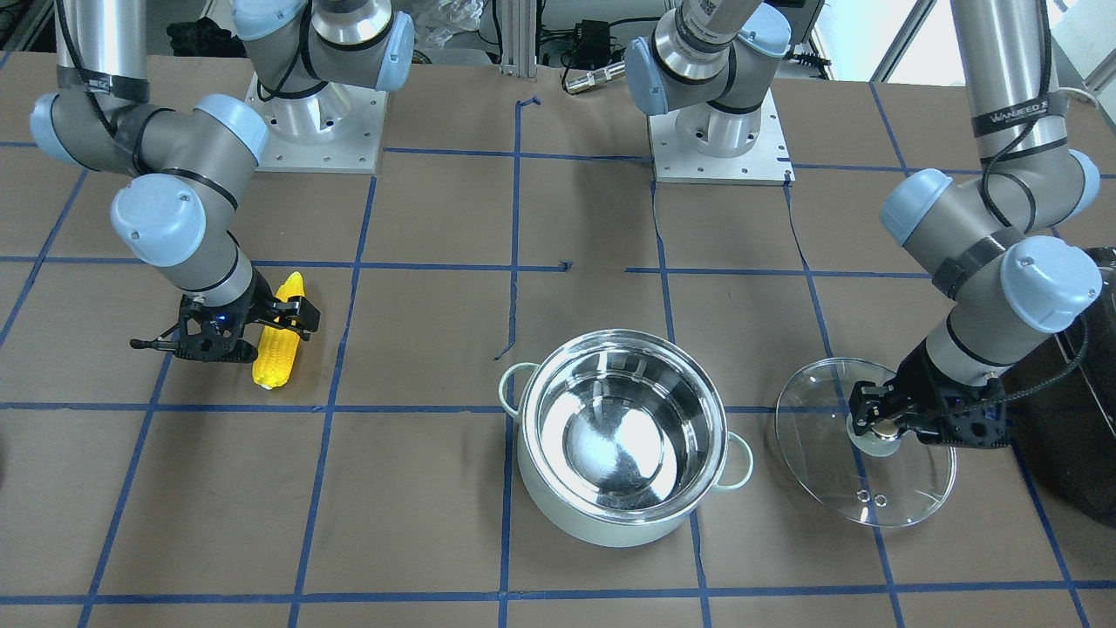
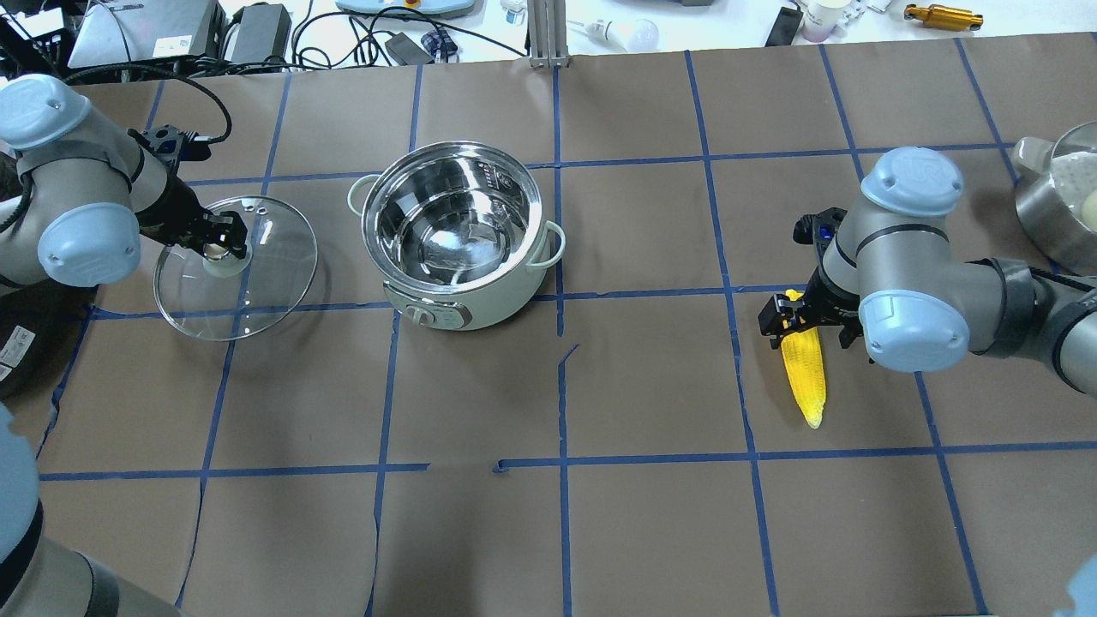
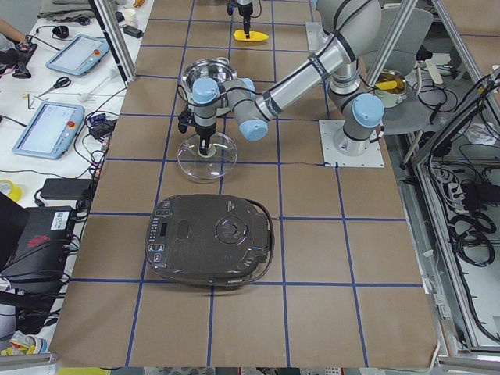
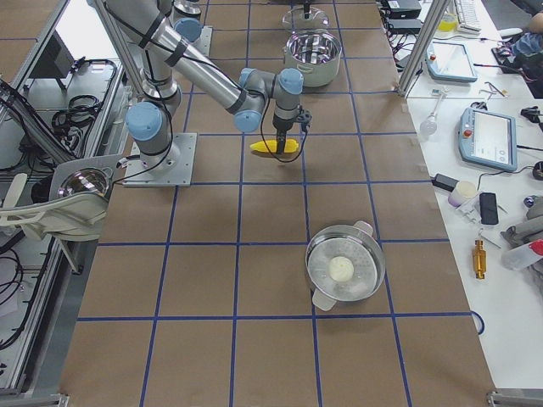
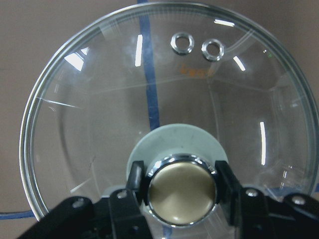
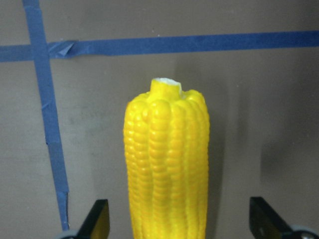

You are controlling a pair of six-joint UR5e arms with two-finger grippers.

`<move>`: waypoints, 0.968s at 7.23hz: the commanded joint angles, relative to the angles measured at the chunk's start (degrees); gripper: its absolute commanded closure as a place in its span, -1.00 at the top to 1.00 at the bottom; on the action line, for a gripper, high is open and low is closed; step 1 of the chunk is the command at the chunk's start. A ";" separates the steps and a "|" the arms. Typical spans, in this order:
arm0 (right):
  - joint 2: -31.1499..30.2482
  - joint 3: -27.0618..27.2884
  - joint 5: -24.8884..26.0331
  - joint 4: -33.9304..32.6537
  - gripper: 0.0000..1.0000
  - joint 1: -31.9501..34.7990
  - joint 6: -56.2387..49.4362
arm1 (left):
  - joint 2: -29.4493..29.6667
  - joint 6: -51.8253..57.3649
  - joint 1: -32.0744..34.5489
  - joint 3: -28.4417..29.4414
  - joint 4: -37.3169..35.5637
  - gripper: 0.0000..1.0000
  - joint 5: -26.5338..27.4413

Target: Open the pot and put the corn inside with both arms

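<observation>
The mint-white pot [image 1: 610, 516] stands open in the middle of the table, its steel inside empty; it also shows in the overhead view [image 2: 454, 302]. Its glass lid [image 1: 872, 497] is held above the table beside it [image 2: 257, 296]. My left gripper [image 1: 881, 426] is shut on the lid's knob [image 5: 182, 191], with a finger [image 5: 135, 177] pressed on each side. The yellow corn [image 1: 275, 353] lies on the table [image 2: 807, 377]. My right gripper [image 1: 279, 318] is open and low over the corn's thick end [image 6: 167, 164], one finger on each side with gaps.
A black appliance [image 3: 209, 238] sits on the table beside the lid, near my left arm [image 1: 1077, 436]. A steel pan with a white ball [image 4: 344, 270] stands beyond the corn. The arm bases [image 1: 719, 139] are at the robot's side.
</observation>
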State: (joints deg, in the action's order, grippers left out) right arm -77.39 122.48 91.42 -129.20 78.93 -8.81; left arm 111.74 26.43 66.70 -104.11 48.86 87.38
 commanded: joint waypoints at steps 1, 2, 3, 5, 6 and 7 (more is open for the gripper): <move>0.92 0.12 -0.01 -3.15 0.21 0.00 -0.42 | 0.67 -0.15 -1.57 -0.39 -0.61 -0.73 0.07; 1.10 0.04 -0.10 -3.69 -0.60 0.00 -0.51 | 0.76 -0.15 -1.66 -0.39 -0.61 -0.73 0.07; 1.10 -0.05 -0.10 -4.04 -0.92 0.00 -0.42 | 1.28 -0.15 -1.66 -0.13 -0.70 -0.73 0.07; 1.01 -3.10 -0.18 -3.09 -1.00 0.00 -0.51 | 1.72 -0.59 -1.66 -0.13 -0.79 -0.34 0.25; 0.49 -7.91 -0.10 1.36 -1.00 0.17 0.45 | 1.90 -0.67 -1.66 -0.04 -0.79 0.08 0.34; 0.57 -15.36 -0.01 7.76 -1.00 2.70 3.76 | 2.07 -1.55 -1.66 -0.13 -0.70 0.24 0.34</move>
State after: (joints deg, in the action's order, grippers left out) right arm -76.71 114.50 91.32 -127.69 79.68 -7.81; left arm 113.60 25.57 65.04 -104.20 48.10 87.67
